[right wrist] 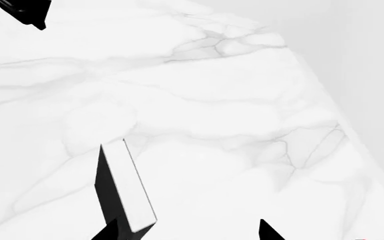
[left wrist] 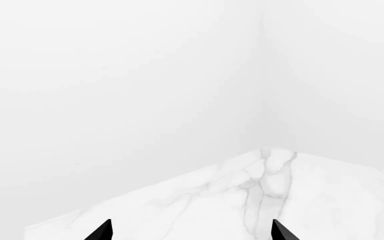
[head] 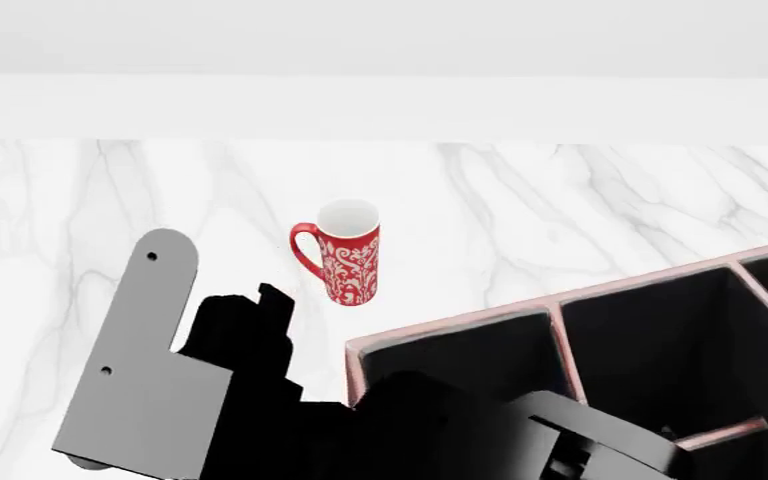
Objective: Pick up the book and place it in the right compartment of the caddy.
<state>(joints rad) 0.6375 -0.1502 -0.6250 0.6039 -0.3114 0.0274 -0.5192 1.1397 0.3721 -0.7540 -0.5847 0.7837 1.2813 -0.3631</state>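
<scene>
— What's where on the table [head: 598, 200]?
— I see the mug [head: 344, 250] upright, behind and left of the caddy [head: 558, 330], apart from it.
— And the book [right wrist: 122, 192]?
— It stands on edge, just beside my right gripper [right wrist: 188, 232].

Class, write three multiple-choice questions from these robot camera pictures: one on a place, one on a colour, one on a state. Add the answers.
1. Where does the mug stand?
A. inside the caddy
B. on the marble table, beyond the caddy's corner
C. on the book

2. What colour is the book's cover?
A. black
B. red
C. blue

3. What is in the left gripper?
A. the mug
B. the book
C. nothing

Answers: B, the head view shows it on the table outside the caddy; A, the right wrist view shows black beside white pages; C, its fingertips stand apart over bare marble.
</scene>
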